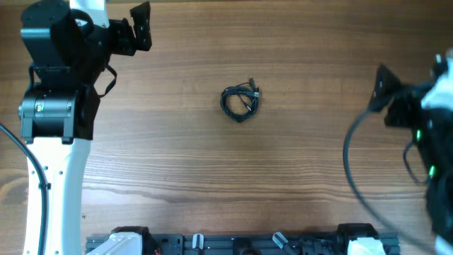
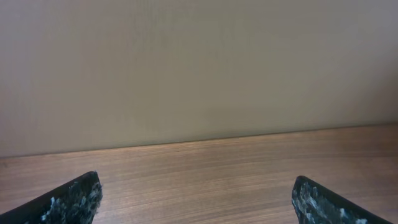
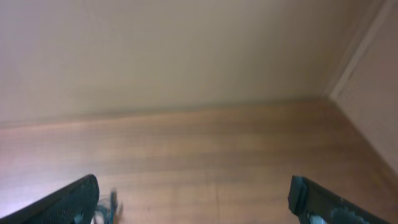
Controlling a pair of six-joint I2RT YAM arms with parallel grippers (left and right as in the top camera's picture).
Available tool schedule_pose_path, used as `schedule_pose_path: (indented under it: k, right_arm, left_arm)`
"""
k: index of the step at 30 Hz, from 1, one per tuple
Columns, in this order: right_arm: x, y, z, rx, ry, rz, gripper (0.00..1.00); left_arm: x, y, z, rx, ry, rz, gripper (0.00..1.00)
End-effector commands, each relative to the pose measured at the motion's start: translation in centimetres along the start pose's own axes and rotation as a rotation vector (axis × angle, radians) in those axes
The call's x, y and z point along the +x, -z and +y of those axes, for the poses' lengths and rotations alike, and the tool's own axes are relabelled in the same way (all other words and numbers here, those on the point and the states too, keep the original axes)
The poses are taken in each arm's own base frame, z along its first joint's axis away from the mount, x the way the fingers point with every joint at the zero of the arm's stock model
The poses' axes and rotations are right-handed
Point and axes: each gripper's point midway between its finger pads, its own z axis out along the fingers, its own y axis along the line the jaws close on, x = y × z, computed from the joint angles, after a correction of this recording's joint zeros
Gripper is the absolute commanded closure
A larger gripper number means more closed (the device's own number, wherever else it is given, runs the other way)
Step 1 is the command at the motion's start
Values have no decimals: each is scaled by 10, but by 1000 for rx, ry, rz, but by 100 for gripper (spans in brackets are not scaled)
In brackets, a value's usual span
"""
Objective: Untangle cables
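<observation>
The two left fingers (image 2: 71, 200) stand spread wide with nothing between them, and only their tips show, cut off at the bottom of the wrist view. The two right fingers (image 3: 65, 202) are also parted and empty, cut off the same way. That makes four fingers on two arms. From above, the left arm (image 1: 53, 106) reaches toward the far left corner of the worktop (image 1: 177, 163). The right arm (image 1: 425, 120) sits blurred at the right edge, partly out of frame. One small coiled bundle of cables (image 1: 241, 101) lies near the middle of the worktop, well apart from both arms. Its separate wires are too thin to count. The right wrist view shows only a blurred dark scrap of it (image 3: 109, 209).
</observation>
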Motion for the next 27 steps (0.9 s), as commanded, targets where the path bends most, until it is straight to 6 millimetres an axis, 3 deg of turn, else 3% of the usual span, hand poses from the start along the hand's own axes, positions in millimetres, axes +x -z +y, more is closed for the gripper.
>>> schedule_pose_path:
  k: [1, 6, 8, 10, 11, 12, 13, 17, 20, 21, 24, 27]
  right_arm:
    - [-26, -24, 12, -53, 97, 50, 0]
    - [-40, -59, 28, -127, 131, 61, 0]
    - [-40, -66, 41, -206, 242, 52, 0]
    - [-42, -70, 45, -225, 340, 33, 47]
    - [-44, -72, 44, -217, 344, 24, 51]
    - [-46, -73, 44, -216, 345, 15, 22]
    - [-49, -74, 43, -208, 345, 6, 0]
    - [-70, -80, 39, -168, 331, -73, 0]
    - [-102, -83, 36, -118, 383, -203, 0]
    - [-120, -83, 29, -66, 357, -267, 0]
    - [-149, -84, 8, 70, 269, -370, 0]
    - [-151, -99, -11, 193, 257, -364, 0]
  left_arm:
    - [-7, 2, 0, 7, -12, -15, 0]
    - [-7, 2, 0, 7, -12, -14, 0]
    - [-6, 2, 0, 7, -11, -12, 0]
    - [-6, 2, -1, 11, -11, -9, 0]
    - [-5, 2, -2, 20, -11, -8, 0]
    - [-5, 2, -5, 35, -10, -7, 0]
    - [-4, 2, -7, 46, -10, -5, 0]
    - [-4, 2, -12, 72, -12, -6, 0]
    - [-17, -7, -18, 89, -31, -61, 0]
    - [-20, -9, -19, 93, -35, -77, 0]
    - [-21, -14, -19, 91, -48, -84, 0]
    - [-8, -18, -18, 91, -53, -35, 0]
